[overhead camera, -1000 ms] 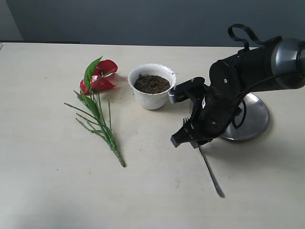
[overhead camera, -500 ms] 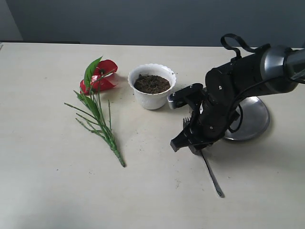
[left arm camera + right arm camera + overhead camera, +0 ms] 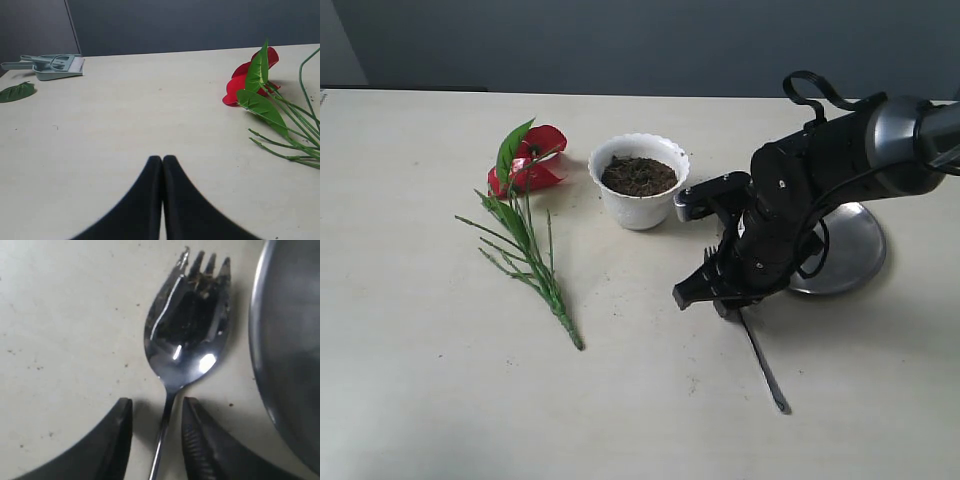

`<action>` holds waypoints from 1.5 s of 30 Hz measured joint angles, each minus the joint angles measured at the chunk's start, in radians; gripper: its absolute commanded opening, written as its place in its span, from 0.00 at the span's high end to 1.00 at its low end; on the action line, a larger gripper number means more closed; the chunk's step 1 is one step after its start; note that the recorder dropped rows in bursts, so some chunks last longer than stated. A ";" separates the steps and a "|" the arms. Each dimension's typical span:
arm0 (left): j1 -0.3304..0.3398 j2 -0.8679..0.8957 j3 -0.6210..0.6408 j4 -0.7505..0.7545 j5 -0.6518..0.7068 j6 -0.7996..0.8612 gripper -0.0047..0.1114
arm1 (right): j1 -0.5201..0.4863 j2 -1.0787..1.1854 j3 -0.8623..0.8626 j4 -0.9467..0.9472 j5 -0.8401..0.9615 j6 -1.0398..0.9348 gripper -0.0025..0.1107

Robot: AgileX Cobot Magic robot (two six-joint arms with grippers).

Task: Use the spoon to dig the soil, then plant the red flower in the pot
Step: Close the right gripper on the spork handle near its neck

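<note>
Right wrist view has my right claw [image 3: 157, 407] straddling the spoon [image 3: 187, 335]. One black finger stands on each side of the thin neck just behind the head, and bare table shows in both gaps. The jaws are only partly open and I have hold of nothing yet. I stand this way because the handle is slim and lies flat. With a finger on either side I can pinch it across its narrow width, and a grip close to the head should give me the firmest control for digging. The steel plate [image 3: 290, 340] lies just beside the pronged head with a sliver of table between them. I judge I must close straight and not nudge the spoon against that rim.

In the exterior view the spoon lies right of centre in the lower half, with its handle running down toward the lower right. Most of its head is hidden under my wrist.

The pot [image 3: 638, 210] stands upright at upper centre, near my claw but apart from it, and the soil [image 3: 638, 176] fills it almost to the scalloped rim. To its left the red flower [image 3: 535, 160] lies flat on the table [image 3: 420, 380]. Its petal is near the pot without touching, and its stems trail toward lower centre. It is placed there to be picked up once a hole is made.

My left claw [image 3: 162, 161] is pressed fully together and empty. It hangs low over the table with the flower close by, and I judge that handy for the planting step.
</note>
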 measured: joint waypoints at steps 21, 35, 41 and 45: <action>0.000 0.000 0.000 0.000 0.000 0.000 0.96 | 0.000 0.000 0.000 -0.054 -0.002 0.087 0.68; 0.000 0.000 0.000 0.000 0.000 0.000 0.96 | 0.000 0.010 0.000 -0.054 -0.002 0.087 0.68; 0.000 0.000 0.000 0.000 0.000 0.000 0.96 | 0.000 0.014 0.000 -0.054 -0.002 0.087 0.68; 0.000 0.000 0.000 0.000 0.000 0.000 0.96 | 0.000 0.014 0.000 -0.052 -0.002 0.088 0.68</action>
